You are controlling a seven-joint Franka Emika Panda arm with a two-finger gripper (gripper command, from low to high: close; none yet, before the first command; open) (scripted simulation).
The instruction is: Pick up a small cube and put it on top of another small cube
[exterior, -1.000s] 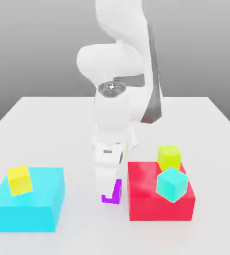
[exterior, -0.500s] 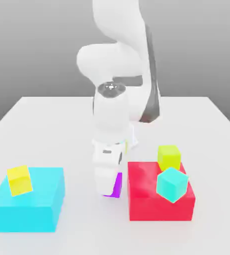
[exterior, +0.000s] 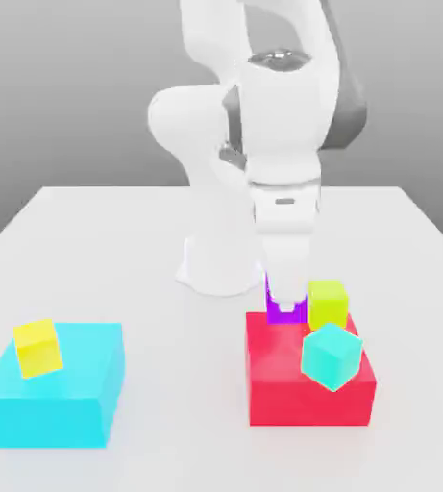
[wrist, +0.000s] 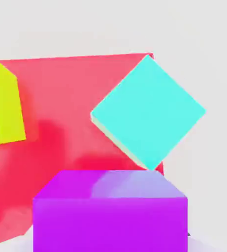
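So we've got the purple cube (exterior: 283, 309) pinched in the jaws, which are clamped tight on its sides, and it hangs above the back part of the red block (exterior: 273, 380), not resting on anything. What matters for the drop is which way the target lies: the yellow cube (exterior: 328, 304) sits just beside ours toward the exterior view's right, and the teal cube (exterior: 332, 356) perches nearer the camera on the block's corner. We reckon yellow is the shorter hop, though it needs some lift first.
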